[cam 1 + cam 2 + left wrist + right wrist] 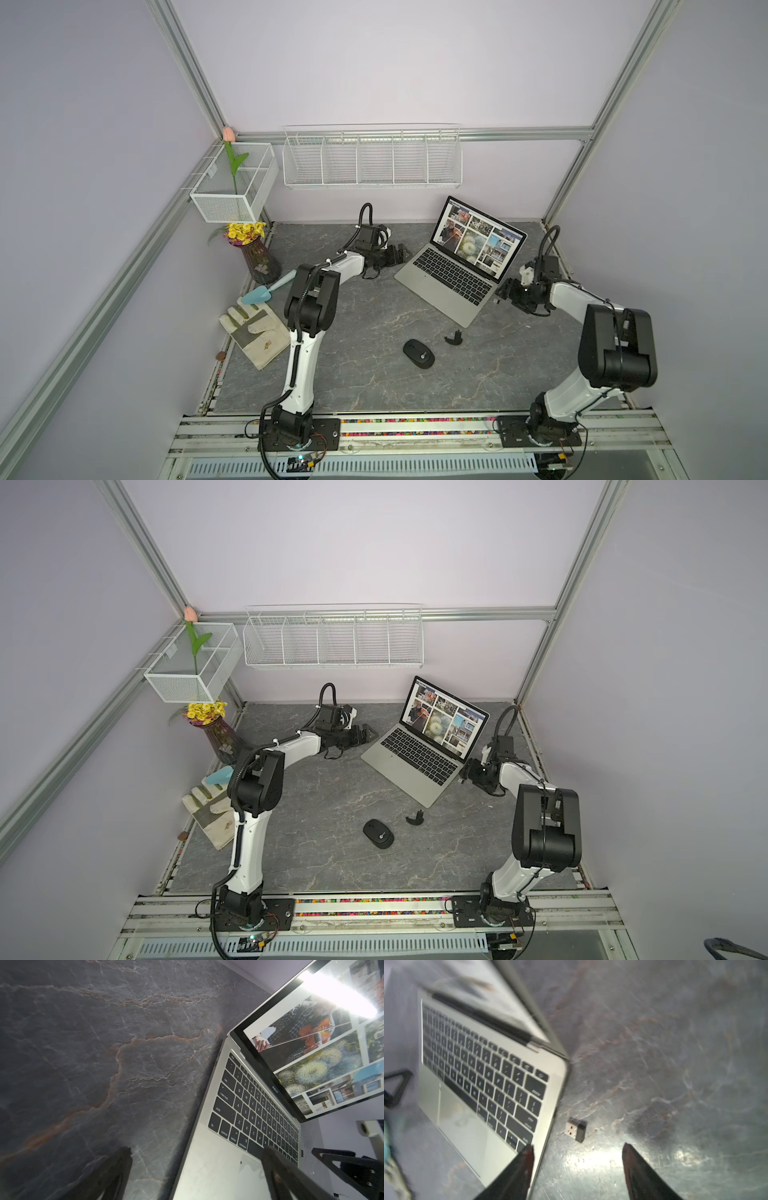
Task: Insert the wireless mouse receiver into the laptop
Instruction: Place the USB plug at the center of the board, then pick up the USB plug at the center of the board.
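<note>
Fingers of the right gripper [577, 1147] stood spread wide and empty. The wireless mouse receiver [576, 1131] lay loose on the table [675, 1064] just ahead of them, beside the side edge of the laptop [463, 1132], not plugged in. At the laptop's opposite side, the left gripper [196, 1150] gaped wide too, gripping nothing.
</note>
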Tool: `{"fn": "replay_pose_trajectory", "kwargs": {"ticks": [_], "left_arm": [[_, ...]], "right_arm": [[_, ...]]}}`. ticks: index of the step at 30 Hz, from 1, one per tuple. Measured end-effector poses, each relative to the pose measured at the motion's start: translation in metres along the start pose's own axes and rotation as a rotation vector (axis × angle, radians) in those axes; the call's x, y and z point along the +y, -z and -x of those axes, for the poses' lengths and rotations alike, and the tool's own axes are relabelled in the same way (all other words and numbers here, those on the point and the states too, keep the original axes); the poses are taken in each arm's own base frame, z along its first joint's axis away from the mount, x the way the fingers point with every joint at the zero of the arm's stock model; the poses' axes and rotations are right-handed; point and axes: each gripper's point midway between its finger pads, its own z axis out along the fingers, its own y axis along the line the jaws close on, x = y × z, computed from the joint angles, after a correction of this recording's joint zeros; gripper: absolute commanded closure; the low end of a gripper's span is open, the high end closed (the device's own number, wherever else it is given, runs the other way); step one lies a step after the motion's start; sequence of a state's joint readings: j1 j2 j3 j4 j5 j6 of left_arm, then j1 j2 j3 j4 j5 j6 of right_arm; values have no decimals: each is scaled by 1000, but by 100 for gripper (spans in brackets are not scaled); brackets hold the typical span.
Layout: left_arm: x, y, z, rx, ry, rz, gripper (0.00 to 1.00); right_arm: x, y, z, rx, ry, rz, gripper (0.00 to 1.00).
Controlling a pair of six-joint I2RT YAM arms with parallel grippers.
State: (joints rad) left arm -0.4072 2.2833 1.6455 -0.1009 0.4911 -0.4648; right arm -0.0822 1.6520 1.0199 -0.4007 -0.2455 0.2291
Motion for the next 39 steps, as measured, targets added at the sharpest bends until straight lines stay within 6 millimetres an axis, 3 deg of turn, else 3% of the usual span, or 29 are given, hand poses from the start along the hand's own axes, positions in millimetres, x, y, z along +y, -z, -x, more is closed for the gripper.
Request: {"fn": "replay_pose_trajectory", "kwargs": {"ticks": [3,5,8,13,25,39], "left_arm": [[2,0,-3,1,1,2,1],[2,0,-2,-4,-1,3,1],[3,0,-1,-9,-2,12,1],[2,3,-1,-20,0,14,1],[0,13,-5,-35,9,14,1],[-2,12,-4,-46,22,6,1]], "right_arm": [[22,11,13,-10,326,-39,19],[27,11,0,41,528,-50,19],[19,13,-24,179,717,-64,20],[8,12,-20,300,943,-89,27],[-17,-23,-31,508,1147,-67,43],[-14,-39,-28,501,1223,-78,57]]}}
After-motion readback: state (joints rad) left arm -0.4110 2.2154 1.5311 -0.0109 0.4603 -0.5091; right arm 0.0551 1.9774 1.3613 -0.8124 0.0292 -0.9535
